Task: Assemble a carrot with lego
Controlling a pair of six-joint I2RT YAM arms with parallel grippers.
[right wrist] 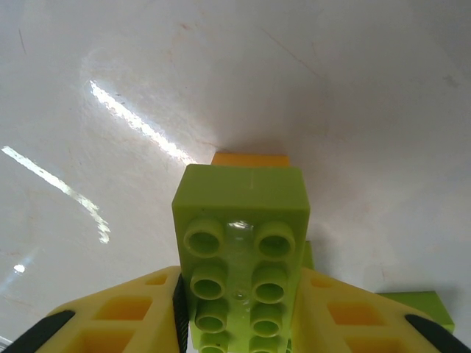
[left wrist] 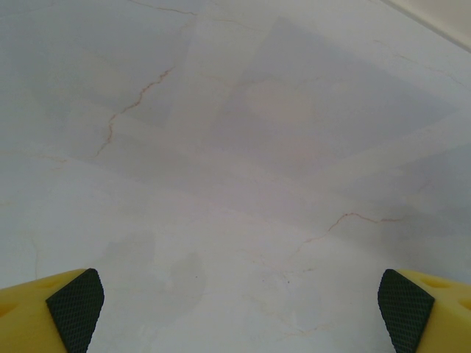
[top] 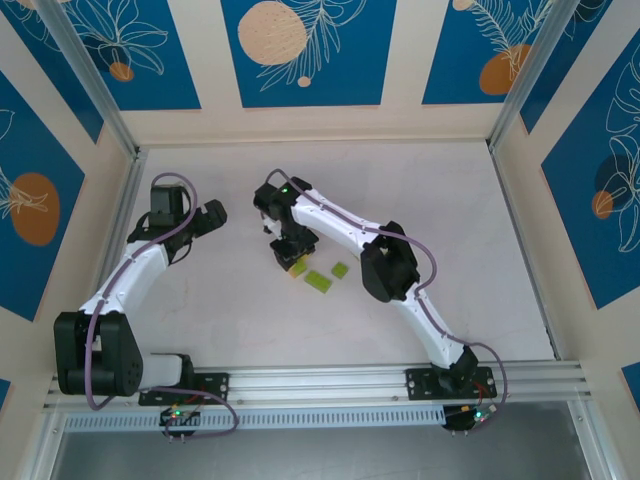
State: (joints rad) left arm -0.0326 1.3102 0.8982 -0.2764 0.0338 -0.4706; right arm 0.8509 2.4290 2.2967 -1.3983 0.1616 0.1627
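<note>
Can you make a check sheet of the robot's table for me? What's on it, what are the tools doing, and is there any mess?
Surface: pale table, faint hairline marks, some glare.
Job's things: green brick in the right tool, orange brick just beyond it (joined or not, cannot tell); loose green bricks lie nearby.
Clutter: nothing seen.
Tools: left tool open, empty, over bare table; right tool shut on the green brick.
Cables: purple cables run along both arms, away from the bricks.
Surroundings: blue-and-cream walls; metal rail at the near edge.
</note>
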